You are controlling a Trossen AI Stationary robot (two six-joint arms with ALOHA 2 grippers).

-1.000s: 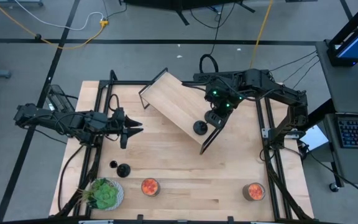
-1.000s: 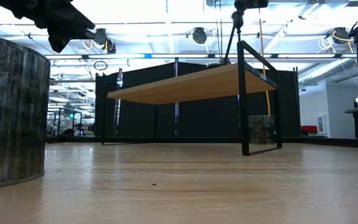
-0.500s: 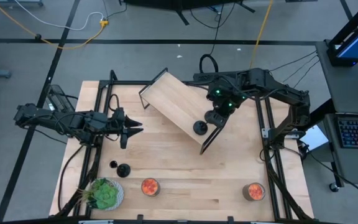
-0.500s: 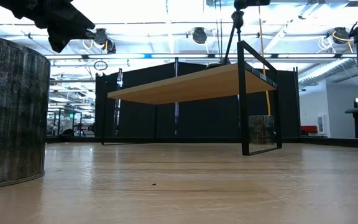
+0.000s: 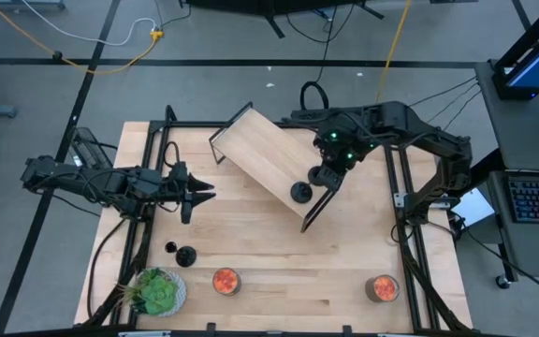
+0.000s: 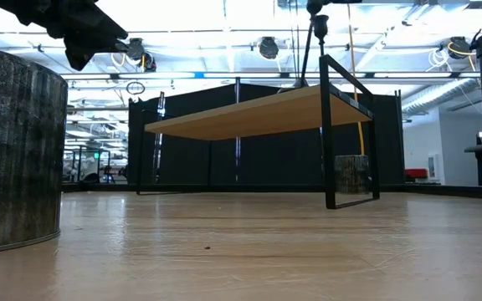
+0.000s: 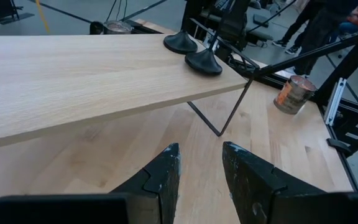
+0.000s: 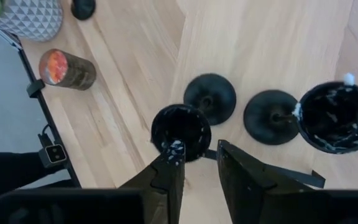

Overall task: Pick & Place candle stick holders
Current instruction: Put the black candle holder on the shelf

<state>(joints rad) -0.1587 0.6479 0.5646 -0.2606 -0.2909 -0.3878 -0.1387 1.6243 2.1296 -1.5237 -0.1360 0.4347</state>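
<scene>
Looking down from above, we see the right gripper [image 8: 199, 151] hovering over the near right end of the wooden shelf [image 5: 255, 150], which stands on black wire legs at the far middle of the tabletop [image 5: 279, 253]. Its fingers [image 8: 166, 177] are slightly parted and nothing sits between them. Just ahead of the fingertips, one candle stick holder [image 8: 181, 130] stands upright on the shelf, its cup facing the wrist camera and its round base showing beyond it. A second candle stick holder [image 8: 334, 118] stands beside it on the same board, the two bases close together but apart. We find the third candle stick holder [image 5: 185, 255] on the tabletop near the front left, close to the potted plant [image 5: 157, 292].

At the left side of the tabletop the left gripper [image 7: 201, 148] hangs above the wood, pointing toward the shelf, its fingers narrowly apart and empty.

Two jars with orange-red tops [image 5: 225, 281] stand along the front edge, one by the plant and one at the right. From table height, a grey jar [image 6: 15, 150] fills the left of our view.
</scene>
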